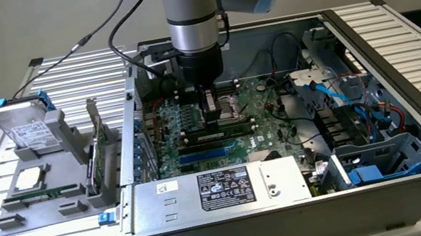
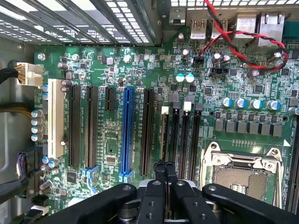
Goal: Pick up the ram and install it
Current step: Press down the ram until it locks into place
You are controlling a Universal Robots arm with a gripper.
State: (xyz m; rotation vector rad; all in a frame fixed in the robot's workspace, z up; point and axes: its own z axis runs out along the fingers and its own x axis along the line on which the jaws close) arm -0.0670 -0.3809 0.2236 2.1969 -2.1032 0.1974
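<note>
Green motherboard (image 2: 140, 60) inside open computer case (image 1: 419, 120), jaws (image 1: 214, 112) pressed together (nothing pinched between them), tips down over the memory slots (image 2: 180, 135), ram (image 1: 222, 132) lying seated in a slot just below them, near case's middle.

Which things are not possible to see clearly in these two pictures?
- Whether the ram sits fully in its slot: exterior view, the gripper stands over its middle.
- Whether the ram touches the fingertips: wrist view, the fingers cover it.
- The power supply label: exterior view, text too small.
- The CPU socket: wrist view, partly behind the gripper body.
</note>
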